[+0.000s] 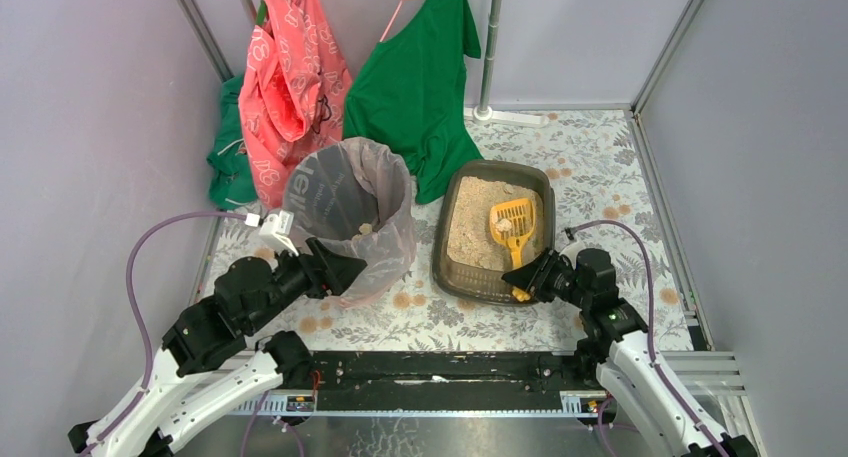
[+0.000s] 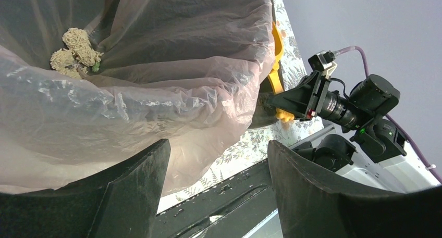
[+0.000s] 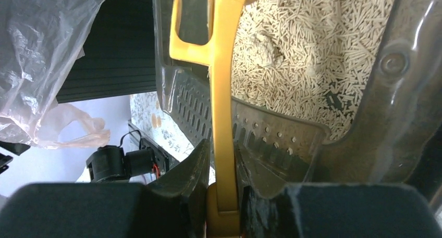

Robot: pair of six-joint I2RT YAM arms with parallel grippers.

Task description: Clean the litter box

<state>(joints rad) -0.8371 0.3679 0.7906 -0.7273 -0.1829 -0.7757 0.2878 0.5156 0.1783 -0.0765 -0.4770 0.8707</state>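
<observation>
Now the right end effector (image 1: pixel 527 277) grips the handle of the small yellow slotted plastic scoop (image 1: pixel 513 220) over the shallow brown-grey plastic litter box (image 1: pixel 462 282), beside the bag-lined round bin (image 1: pixel 395 239); the left end effector (image 1: pixel 345 269) is open. Better keep the scoop level, moving slowly to the bin.

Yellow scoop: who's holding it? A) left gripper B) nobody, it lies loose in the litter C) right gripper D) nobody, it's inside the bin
C: the right gripper is shut on the handle of the yellow scoop, whose head is over the litter box; the left gripper stands open beside the bin.
</observation>
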